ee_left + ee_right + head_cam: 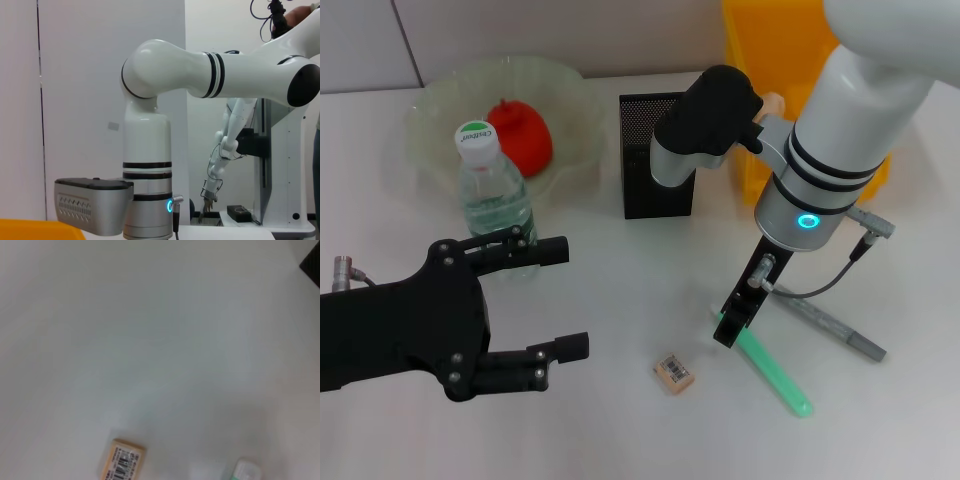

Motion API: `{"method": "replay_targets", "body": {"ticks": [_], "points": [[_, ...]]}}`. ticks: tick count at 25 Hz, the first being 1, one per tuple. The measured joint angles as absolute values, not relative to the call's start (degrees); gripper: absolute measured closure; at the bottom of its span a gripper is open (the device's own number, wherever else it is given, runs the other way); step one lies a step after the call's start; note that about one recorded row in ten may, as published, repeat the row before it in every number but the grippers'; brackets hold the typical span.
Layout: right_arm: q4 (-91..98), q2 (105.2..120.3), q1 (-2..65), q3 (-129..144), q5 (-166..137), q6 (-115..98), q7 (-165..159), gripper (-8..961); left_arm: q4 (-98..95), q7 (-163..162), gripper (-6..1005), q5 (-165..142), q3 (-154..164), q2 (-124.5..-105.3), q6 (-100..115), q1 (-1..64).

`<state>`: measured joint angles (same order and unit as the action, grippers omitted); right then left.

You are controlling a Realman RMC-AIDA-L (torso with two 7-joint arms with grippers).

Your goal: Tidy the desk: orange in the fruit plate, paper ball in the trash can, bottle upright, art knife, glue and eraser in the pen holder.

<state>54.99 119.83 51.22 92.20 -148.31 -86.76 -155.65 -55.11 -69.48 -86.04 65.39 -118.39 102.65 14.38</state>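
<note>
Two pincers: left pincer (560,300) spread wide, empty; right pincer (730,330) apparently touching green glue stick (770,370), opening unclear.

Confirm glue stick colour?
Light green glue stick, lying on the desk; the head view shows it best.

The bottle (496,190) stands at about ten o'clock on the desk, and its green-and-white cap (475,134) carries a short printed word that is too small to read. The eraser (673,372), at about six o'clock, bears a white sticker with a black barcode (672,367); the same barcode (121,467) shows in the right wrist view, with a row of tiny digits beside the bars that cannot be made out.
</note>
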Motion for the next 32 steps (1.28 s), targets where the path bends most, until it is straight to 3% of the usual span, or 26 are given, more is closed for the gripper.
{"method": "replay_targets", "body": {"ticks": [21, 27, 32], "points": [[53.7, 119.88, 51.2, 92.8, -147.4, -85.7, -155.7, 333, -55.3, -69.4, 198, -86.0, 65.4, -118.35, 102.6, 14.5], [53.7, 119.88, 51.2, 92.8, -146.8, -85.6, -155.7, 415, -55.3, -69.2, 198, -86.0, 65.4, -118.32, 102.7, 14.5], [53.7, 119.88, 51.2, 92.8, -146.8, -85.5, -155.7, 539, -55.3, -69.2, 198, -86.0, 65.4, -118.3, 102.7, 14.5]]}}
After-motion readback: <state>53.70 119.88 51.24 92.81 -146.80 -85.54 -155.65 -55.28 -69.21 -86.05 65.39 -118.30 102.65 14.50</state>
